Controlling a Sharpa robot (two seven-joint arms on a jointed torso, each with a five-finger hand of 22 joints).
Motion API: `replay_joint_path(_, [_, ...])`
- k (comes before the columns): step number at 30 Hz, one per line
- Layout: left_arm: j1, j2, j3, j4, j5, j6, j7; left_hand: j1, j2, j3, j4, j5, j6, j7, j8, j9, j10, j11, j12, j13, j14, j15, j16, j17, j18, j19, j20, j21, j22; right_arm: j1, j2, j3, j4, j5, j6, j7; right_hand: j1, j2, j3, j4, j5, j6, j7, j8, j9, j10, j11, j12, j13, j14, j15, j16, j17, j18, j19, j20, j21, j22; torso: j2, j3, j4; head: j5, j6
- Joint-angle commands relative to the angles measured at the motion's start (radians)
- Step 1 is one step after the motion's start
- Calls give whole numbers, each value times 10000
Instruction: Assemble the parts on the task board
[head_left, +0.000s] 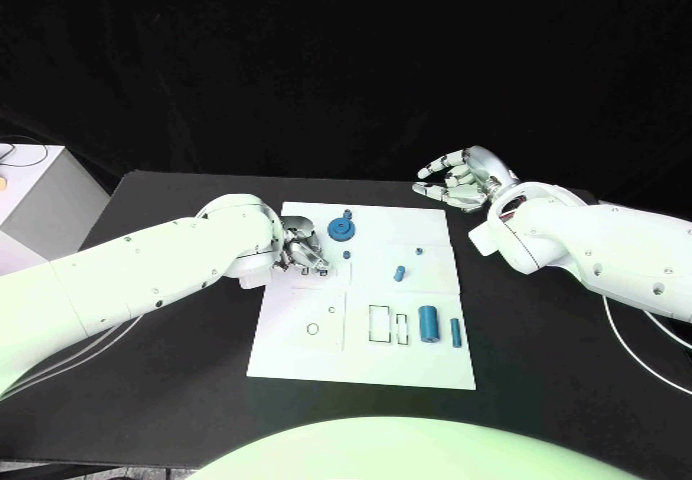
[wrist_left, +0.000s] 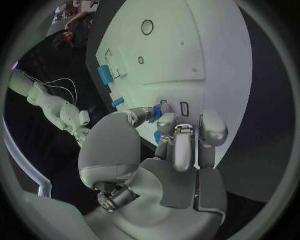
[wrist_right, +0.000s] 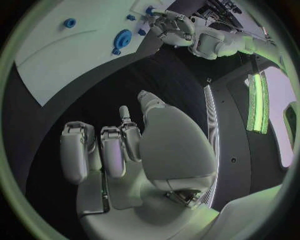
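A small blue part (wrist_left: 156, 114) sits pinched in the fingers (wrist_left: 167, 122) of the left hand (head_left: 300, 248), low over the task board (head_left: 332, 350) near its left edge. Just beyond those fingers a blue gear-like part (head_left: 340, 229) lies on the board; farther off lie a blue cylinder (head_left: 428, 322) and a thin blue pin (head_left: 456, 333). The right hand (head_left: 462, 179) hovers over the black table (head_left: 173, 200) past the board's far right corner, fingers loosely curled and apart, holding nothing.

left hand (head_left: 300, 247) — on task board (head_left: 361, 350) | right hand (head_left: 464, 180) — off board
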Motion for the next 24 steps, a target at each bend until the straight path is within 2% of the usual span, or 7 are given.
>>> replay_joint_path(1, [-23, 42, -13, 4, 260, -182, 52, 308, 218, 1189, -1071, 74, -80, 33, -33, 19, -53, 23, -44, -6, 806, 10, -30, 1933, -127, 14, 40, -49, -12, -9, -8, 3, 6, -65, 132, 76, -121, -8, 68, -10, 64, -66, 11, 44, 9, -47, -16, -10, 1106, 808, -1, -57, 1667, 131, 493, 26, -53, 1564, 2, 2, 3, 2, 4])
replay_joint_path(8, [-23, 5, -6, 78, 630, -108, 69, 323, 251, 1523, -1294, 64, -71, 57, -26, 53, -46, 40, -48, -9, 808, 26, -26, 1940, -127, 12, 57, -37, 8, -12, -20, 3, 12, -65, 138, 79, -121, -8, 68, -10, 64, -66, 11, 44, 9, -47, -16, -10, 1106, 808, -1, -57, 1667, 131, 493, 26, -53, 1564, 3, 0, -1, -10, 38])
replay_joint_path(12, [-23, -67, 83, 185, 840, -3, 76, 321, 244, 1626, -1380, 67, -62, 62, -21, 65, -42, 44, -47, -5, 808, 29, -28, 1939, -129, 17, 61, -27, 25, -14, -32, 3, 17, -65, 137, 82, -134, -7, 78, -10, 63, -65, 10, 49, 11, -46, -16, -10, 1105, 808, -1, -60, 1663, 137, 485, 25, -78, 1547, 0, 7, 12, -11, 54])
replay_joint_path(14, [-22, -120, 161, 252, 941, 55, 79, 318, 236, 1685, -1430, 71, -56, 65, -20, 71, -44, 45, -53, -13, 807, 31, -28, 1938, -130, 18, 63, -23, 30, -15, -36, 3, 17, -65, 137, 83, -138, -7, 81, -10, 63, -64, 9, 50, 12, -46, -17, -9, 1105, 807, -2, -61, 1661, 139, 482, 25, -86, 1542, -6, 8, 15, -7, 56])
replay_joint_path(21, [-14, -276, 569, 405, 1183, 322, 78, 306, 204, 1811, -1542, 83, -36, 69, -17, 82, -41, 48, -56, -12, 816, 35, -10, 1967, -129, 10, 67, -19, 32, -20, -40, 2, 10, -66, 136, 86, -138, -7, 81, -10, 63, -64, 9, 50, 12, -46, -17, -9, 1105, 807, -2, -61, 1661, 139, 482, 25, -86, 1542, -14, 9, 15, 8, 100])
replay_joint_path(22, [-13, -284, 593, 411, 1190, 343, 78, 306, 204, 1812, -1542, 83, -36, 69, -17, 82, -41, 48, -56, -12, 816, 35, -10, 1967, -129, 10, 67, -19, 32, -21, -40, 2, 9, -66, 136, 86, -138, -7, 81, -10, 63, -64, 9, 50, 12, -46, -17, -9, 1105, 807, -2, -61, 1661, 139, 482, 25, -86, 1542, -10, 8, 10, 13, 107])
replay_joint_path(24, [-9, -320, 709, 437, 1219, 461, 73, 302, 193, 1853, -1580, 87, -27, 70, -18, 84, -41, 48, -59, -16, 820, 36, -2, 1979, -131, 13, 68, -13, 45, -22, -40, 2, 5, -66, 135, 86, -138, -7, 81, -10, 63, -64, 9, 50, 12, -46, -17, -9, 1105, 807, -2, -61, 1661, 139, 482, 25, -86, 1542, -8, 9, 10, 16, 115])
